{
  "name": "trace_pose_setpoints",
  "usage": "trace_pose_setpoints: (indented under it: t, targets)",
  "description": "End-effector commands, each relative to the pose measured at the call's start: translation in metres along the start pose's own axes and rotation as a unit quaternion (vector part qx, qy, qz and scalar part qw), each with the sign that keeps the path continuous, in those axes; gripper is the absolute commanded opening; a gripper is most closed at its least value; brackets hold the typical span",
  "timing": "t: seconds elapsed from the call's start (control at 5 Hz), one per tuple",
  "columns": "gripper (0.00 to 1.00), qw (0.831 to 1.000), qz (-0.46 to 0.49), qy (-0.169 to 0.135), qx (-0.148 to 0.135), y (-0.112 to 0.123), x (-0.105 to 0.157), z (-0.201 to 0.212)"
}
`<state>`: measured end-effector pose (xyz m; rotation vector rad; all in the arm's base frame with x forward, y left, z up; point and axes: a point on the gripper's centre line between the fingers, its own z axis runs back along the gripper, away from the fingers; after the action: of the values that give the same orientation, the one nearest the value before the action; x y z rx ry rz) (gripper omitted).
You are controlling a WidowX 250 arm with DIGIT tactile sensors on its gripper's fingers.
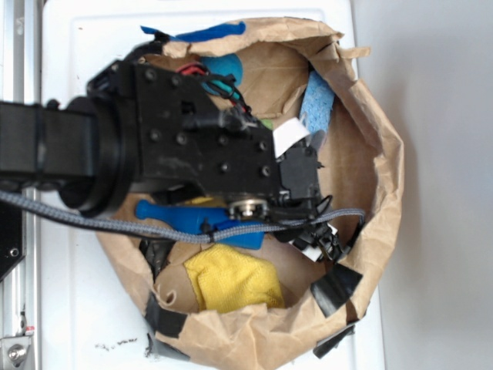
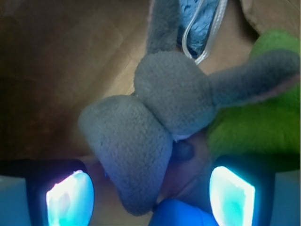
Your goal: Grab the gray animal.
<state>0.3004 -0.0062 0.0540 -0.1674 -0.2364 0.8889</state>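
— While the paper bag [image 1: 370, 154] is viewed from above, where is the gray animal [image 2: 160, 122] seen?
— Between the spread fingers [image 2: 70, 195] of the tool [image 2: 150, 193], ungripped, beside a green plush [image 2: 258, 127]. No writing can be read.

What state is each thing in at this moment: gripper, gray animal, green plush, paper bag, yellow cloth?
Gripper: open, one finger on each side of the gray animal's body, not closed on it.
Gray animal: lying on the bag floor, ears spread, one ear resting on the green plush.
Green plush: lying beside the gray animal, touching it.
Paper bag: open, rim rolled down and taped.
Yellow cloth: crumpled inside the bag.
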Motion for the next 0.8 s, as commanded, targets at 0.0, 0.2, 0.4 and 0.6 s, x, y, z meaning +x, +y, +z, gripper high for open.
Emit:
trace_pose_setpoints:
  t: [0.0, 0.2, 0.4, 0.6]
  targets:
    - [1.00, 1.000, -0.012, -0.014, -0.010, -0.009, 0.005, 0.010]
    - [1.00, 1.000, -0.008, -0.015, -0.003, -0.013, 0.006, 0.006]
    - [1.00, 1.000, -0.020, 0.008, -0.001, -0.018, 0.011, -0.004]
    - [1.00, 1.000, -0.018, -0.002, 0.006, -0.015, 0.022, -0.012]
